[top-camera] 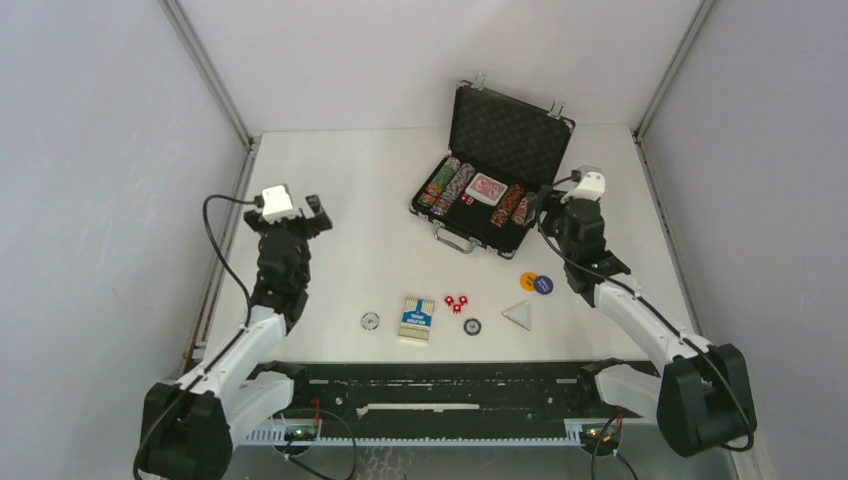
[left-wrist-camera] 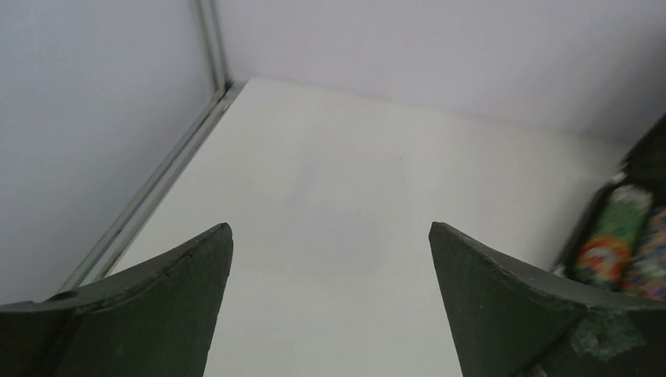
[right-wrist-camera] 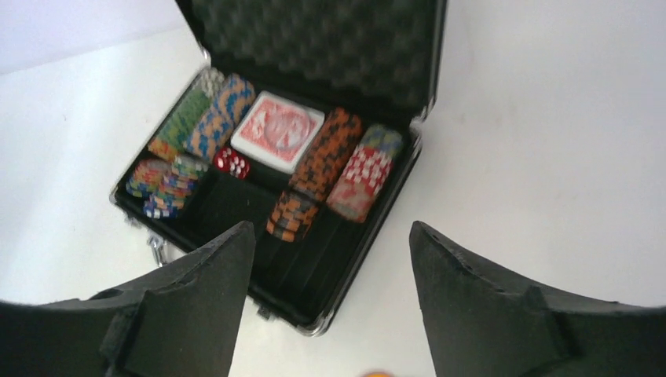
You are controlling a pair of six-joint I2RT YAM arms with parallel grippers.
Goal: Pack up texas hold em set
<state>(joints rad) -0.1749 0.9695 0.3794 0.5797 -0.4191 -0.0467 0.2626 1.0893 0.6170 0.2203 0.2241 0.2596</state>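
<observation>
Case [top-camera: 510,132] stands open toward the far right of the table [top-camera: 340,190], with its lid propped upright at the back and the foam lining exposed, so the tray can be reached from the front. Inside, chips [top-camera: 448,183] lie on edge in rows at both sides. A red-backed deck [top-camera: 486,187] lies flat between them, with dice [right-wrist-camera: 232,162] just beside it. The front of the tray shows bare slots, judged to be the room left for what remains. Not yet packed, in a loose row near the arm bases, are a pale chip [top-camera: 370,321], a card box [top-camera: 417,319], loose dice [top-camera: 457,303], a dark chip [top-camera: 472,326] and a triangle [top-camera: 517,315]. Two buttons [top-camera: 543,285] lie nearer the case, touching each other. The right gripper [right-wrist-camera: 331,228] hangs at the case's right front corner with its jaws spread wide and nothing between them, its camera looking down into the tray. This places it between the case and the buttons, which are judged its nearest pick. The left gripper [left-wrist-camera: 330,229] is raised over bare table at the left, well apart from every piece, with its jaws fully spread and empty. It appears to be held clear of the work. Packing is judged part done, and the lid cannot be closed until the loose pieces are in.
</observation>
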